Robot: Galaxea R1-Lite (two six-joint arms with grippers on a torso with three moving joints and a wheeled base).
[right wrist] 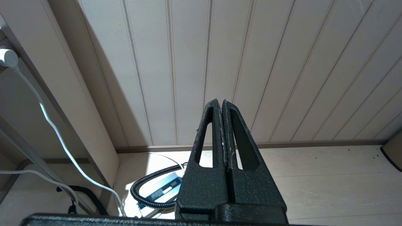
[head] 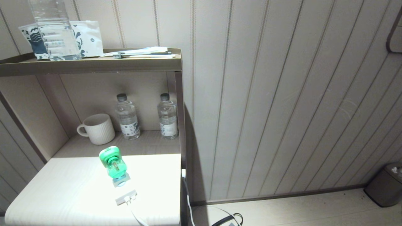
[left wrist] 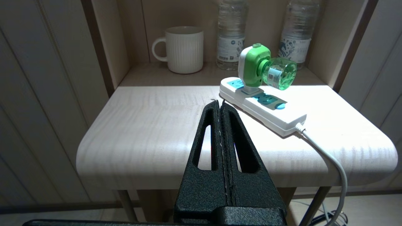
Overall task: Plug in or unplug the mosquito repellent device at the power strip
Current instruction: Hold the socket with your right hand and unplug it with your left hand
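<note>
Repellent plugged in, both arms clear of it.
Head view: the mosquito repellent device [head: 113, 164] stands in the power strip [head: 125, 197] on the counter [head: 62, 191]; a sideways pull could drag the strip. Wrist views: left gripper [left wrist: 219, 102] and right gripper [right wrist: 219, 101] have jaws pressed together, empty.

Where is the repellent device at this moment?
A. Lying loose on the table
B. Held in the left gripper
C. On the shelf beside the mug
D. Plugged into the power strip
D: the device stands in a socket of the power strip, and no gripper touches it.
</note>
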